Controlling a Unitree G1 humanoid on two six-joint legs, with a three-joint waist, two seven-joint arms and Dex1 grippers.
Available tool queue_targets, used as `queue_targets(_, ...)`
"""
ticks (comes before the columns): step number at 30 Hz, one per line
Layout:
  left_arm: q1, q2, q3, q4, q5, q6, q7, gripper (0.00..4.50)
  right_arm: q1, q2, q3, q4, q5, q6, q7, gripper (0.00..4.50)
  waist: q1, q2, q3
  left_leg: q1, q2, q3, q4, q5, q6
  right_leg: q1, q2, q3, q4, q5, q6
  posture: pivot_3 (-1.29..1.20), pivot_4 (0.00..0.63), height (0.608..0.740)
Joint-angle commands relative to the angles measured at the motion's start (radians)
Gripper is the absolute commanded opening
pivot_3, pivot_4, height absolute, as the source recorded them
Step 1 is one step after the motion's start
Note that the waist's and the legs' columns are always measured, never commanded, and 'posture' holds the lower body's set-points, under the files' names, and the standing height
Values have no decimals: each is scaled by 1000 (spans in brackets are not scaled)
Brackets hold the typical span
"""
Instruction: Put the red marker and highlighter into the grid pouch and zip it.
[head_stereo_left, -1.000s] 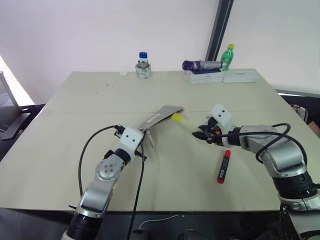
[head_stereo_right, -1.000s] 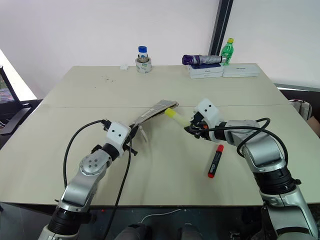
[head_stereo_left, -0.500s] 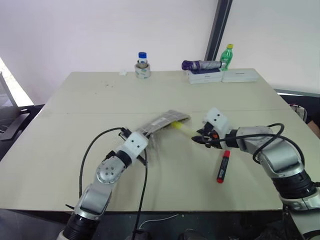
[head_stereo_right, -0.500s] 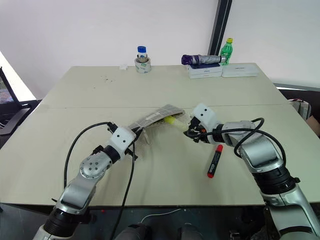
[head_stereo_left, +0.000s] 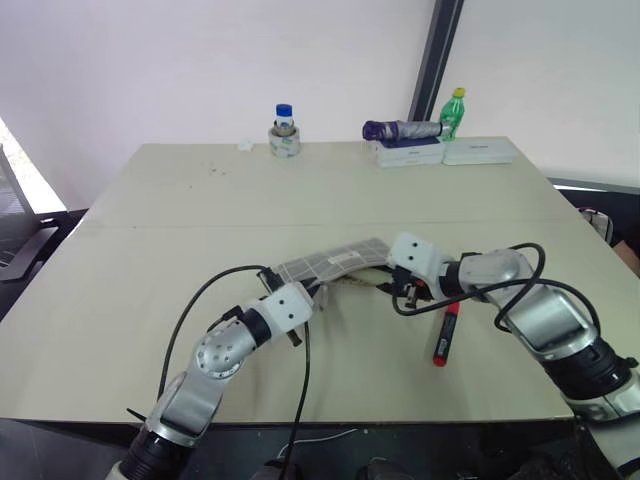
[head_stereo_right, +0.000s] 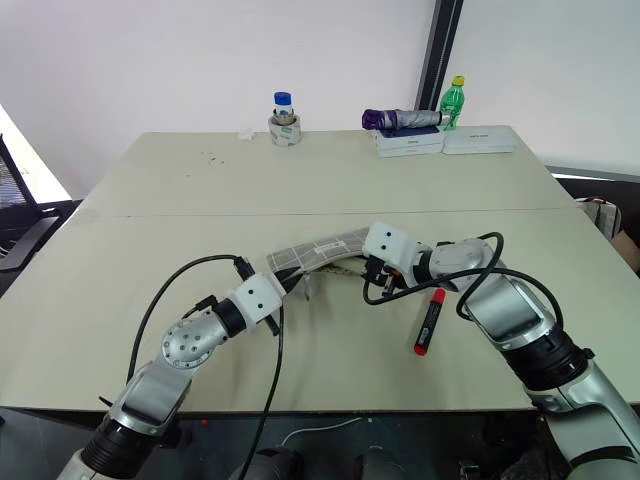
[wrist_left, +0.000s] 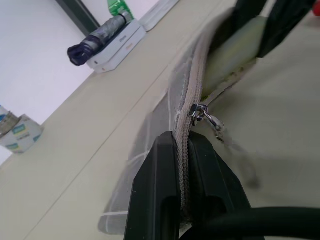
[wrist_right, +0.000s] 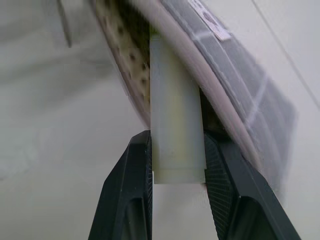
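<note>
While the left gripper (wrist_left: 182, 165) held the grid pouch (head_stereo_left: 335, 265) with its jaws clamped together on the zipper seam at one end, the right gripper (wrist_right: 176, 165) was feeding the highlighter (wrist_right: 176, 130) into the pouch's open mouth at the other end. The right jaws were clamped on the highlighter's pale blunt end, and the front part of the pen was already hidden inside the opening. The pouch was lifted at an angle off the surface (head_stereo_left: 150, 220), stretched between the two grippers.

The zipper pull (wrist_left: 202, 112) hung on the seam between the left jaws and the mouth, so the opening was only as long as the unzipped stretch. To do this step well, the right gripper would need to keep the pen in line with the seam and push it deep before letting go, so it does not slide back out. The left gripper would need to keep the seam taut and level so the mouth stays open.

The red marker (head_stereo_left: 446, 333) lay on the surface just beside the right gripper, on the side away from the pouch, not yet packed.
</note>
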Motion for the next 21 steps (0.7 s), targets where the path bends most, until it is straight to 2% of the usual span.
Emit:
queue_targets(1, 0, -8, -7, -39, -26, -19, -29, 0, -37, 30, 27, -37, -42, -55, 0, 862, 0, 0, 0, 0, 0, 0, 0, 0, 0, 0, 0, 0, 0, 0, 0, 0, 150, 740)
queue_targets(8, 14, -16, 9, -55, -37, 5, -42, 0, -20, 33, 45, -39, -90, -120, 29, 862, 0, 0, 0, 0, 0, 0, 0, 0, 0, 0, 0, 0, 0, 0, 0, 0, 150, 740)
queue_targets(15, 2, -73, 86, -55, -93, 146, 1, 0, -25, 28, -58, -45, -45, -74, 33, 4411, 0, 0, 0, 0, 0, 0, 0, 0, 0, 0, 0, 0, 0, 0, 0, 0, 150, 740)
queue_targets(21, -44, -121, 164, -14, -90, 240, 98, 0, 28, -31, -253, -80, 96, 72, 75, 4411, 2, 0, 0, 0, 0, 0, 0, 0, 0, 0, 0, 0, 0, 0, 0, 0, 150, 740)
